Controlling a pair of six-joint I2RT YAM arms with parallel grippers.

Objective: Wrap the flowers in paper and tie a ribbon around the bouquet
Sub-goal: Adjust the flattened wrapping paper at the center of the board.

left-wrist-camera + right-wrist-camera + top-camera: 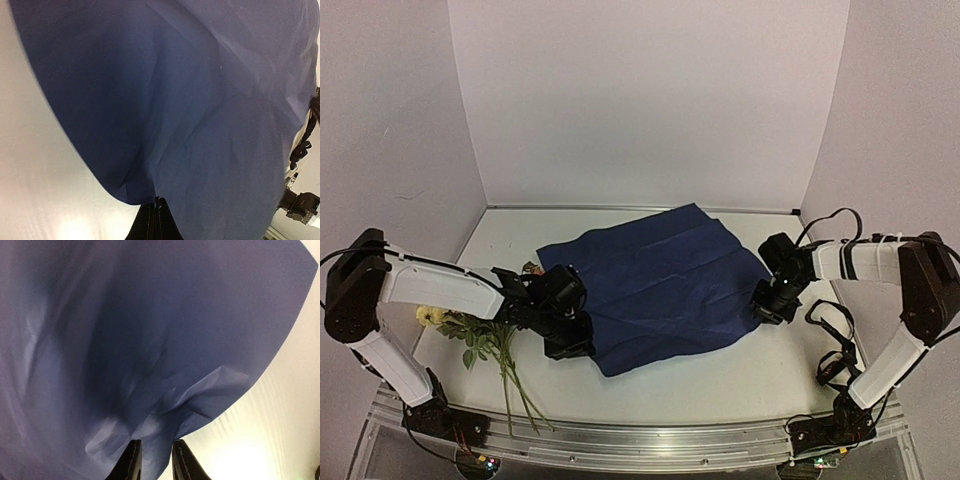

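The paper (660, 290) lies spread on the table with its dark blue side up, creased. My left gripper (578, 343) is shut on the paper's near-left edge; in the left wrist view its fingers (150, 220) meet at the gripper tip (157, 200) under the sheet (190, 100). My right gripper (767, 308) is at the right edge. Its jaws (156, 447) stand a narrow gap apart with the crumpled rim of the paper (150, 330) between them. The flowers (480, 335) lie left of the sheet, under my left arm, with their stems toward the front. The ribbon is out of view.
A metal rail (640, 435) runs along the table's front edge, with both arm bases on it. Loose black cables (835, 350) hang by the right arm. White walls close in the back and both sides.
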